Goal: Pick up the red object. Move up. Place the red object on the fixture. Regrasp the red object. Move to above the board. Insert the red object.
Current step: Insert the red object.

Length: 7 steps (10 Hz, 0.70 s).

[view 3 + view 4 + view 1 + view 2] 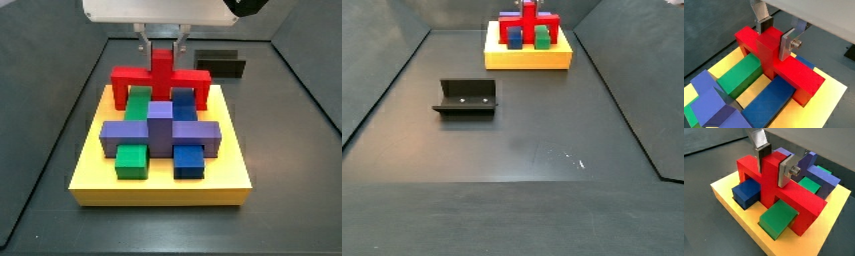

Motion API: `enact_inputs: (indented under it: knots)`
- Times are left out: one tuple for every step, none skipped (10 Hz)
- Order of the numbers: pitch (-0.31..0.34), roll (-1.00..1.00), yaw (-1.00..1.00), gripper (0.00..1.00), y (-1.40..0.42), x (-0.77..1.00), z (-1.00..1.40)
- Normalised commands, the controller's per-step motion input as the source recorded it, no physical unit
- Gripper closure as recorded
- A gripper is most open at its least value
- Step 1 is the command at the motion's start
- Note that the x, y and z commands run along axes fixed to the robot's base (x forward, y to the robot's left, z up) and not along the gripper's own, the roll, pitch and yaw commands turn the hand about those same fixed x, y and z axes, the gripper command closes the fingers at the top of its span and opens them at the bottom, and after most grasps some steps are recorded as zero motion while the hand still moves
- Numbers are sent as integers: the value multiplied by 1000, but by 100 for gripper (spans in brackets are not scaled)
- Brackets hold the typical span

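Wrist views show the gripper (777, 164) over the yellow board (731, 199), its fingers (787, 44) pinching the upright of the red object (784, 62), which sits among blue and green blocks. Letting go before it is fully seated could leave it tilted.

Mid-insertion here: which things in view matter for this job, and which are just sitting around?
Job:
- red cross-shaped block, between the fingers
- gripper, at the block's upright
- yellow board
- green blocks
- blue blocks
- dark L-shaped fixture, apart on the floor

Bystanders:
- purple cross-shaped block
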Motion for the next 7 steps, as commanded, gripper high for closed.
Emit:
enact_inputs:
  knots:
    - [-11, -220, -66, 100, 0, 111, -460]
    - [0, -229, -114, 100, 0, 269, -251]
    - [76, -123, -229, 100, 0, 403, -114]
    - [76, -97, -271, 100, 0, 294, -143]
    - [0, -131, -149, 100, 20, 54, -277]
    - [-69, -170, 0, 100, 46, -91, -449]
    - [-191, -224, 0, 100, 43, -271, -526]
